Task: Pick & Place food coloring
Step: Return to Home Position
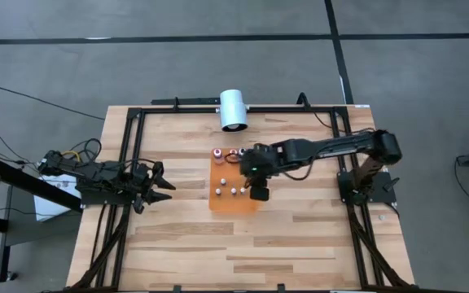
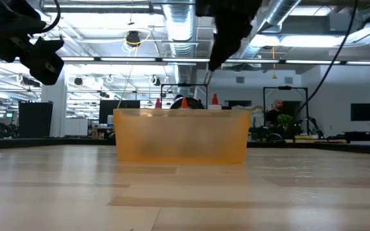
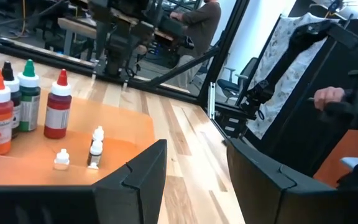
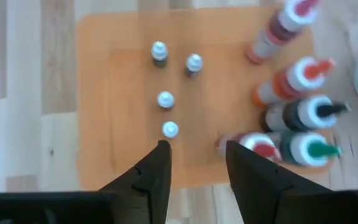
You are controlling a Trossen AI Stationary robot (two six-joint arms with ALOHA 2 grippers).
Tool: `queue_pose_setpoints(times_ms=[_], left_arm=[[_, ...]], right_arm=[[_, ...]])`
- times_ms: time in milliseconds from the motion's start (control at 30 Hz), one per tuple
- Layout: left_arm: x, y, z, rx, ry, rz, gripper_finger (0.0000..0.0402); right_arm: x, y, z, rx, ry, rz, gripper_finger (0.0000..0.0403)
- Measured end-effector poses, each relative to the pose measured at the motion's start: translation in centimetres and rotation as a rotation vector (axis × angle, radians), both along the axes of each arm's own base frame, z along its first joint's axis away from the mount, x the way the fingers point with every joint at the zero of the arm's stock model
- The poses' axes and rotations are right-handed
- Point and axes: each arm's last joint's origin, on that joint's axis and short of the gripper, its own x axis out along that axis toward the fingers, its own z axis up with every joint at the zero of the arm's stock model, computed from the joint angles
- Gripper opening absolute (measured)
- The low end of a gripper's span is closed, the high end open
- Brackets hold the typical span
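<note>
Four tiny bottles [image 1: 233, 192] stand inside the orange bin [image 1: 218, 205] in the middle of the table [image 1: 300, 236] from above. The right tool [image 1: 259, 194] hangs just over them, and the left tool [image 1: 164, 181] waits well off by the left edge. Low down, I only get the bin's cloudy wall and some red and orange bottle tips above it. Left wrist: fingers spread apart, nothing held. Right wrist: fingers parted too, empty, bottles directly beneath.

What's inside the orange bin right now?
Four tiny pale-capped food coloring bottles stand upright on the floor of the orange bin. The open right pincer hovers above, covering part of it in the high view; the right wrist view shows larger food coloring bottles there.
</note>
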Motion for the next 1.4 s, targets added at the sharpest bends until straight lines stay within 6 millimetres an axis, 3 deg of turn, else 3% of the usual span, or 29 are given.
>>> queue_pose_setpoints(times_ms=[333, 800, 1067, 1400], left_arm=[[0.0, 0.0, 0.0, 0.074, -0.022, 0.002, 0.0160], [0.0, 0.1, 0.8, 0.099, -0.110, 0.047, 0.0160], [-0.1, 0.2, 1.1, 0.081, -0.136, 0.077, 0.0160], [-0.1, 0.2, 1.4, 0.045, -0.154, 0.077, 0.0160]], right_arm=[[-7.4, -0.4, -2.3, 0.077, -0.112, -0.160, 0.0139], [-17.6, 0.1, -2.5, 0.118, -0.427, -0.209, 0.0137], [-20.3, 0.2, -4.2, 0.196, -0.650, -0.175, 0.0142], [-21.8, -0.2, -8.1, 0.214, -0.683, -0.195, 0.0139]])
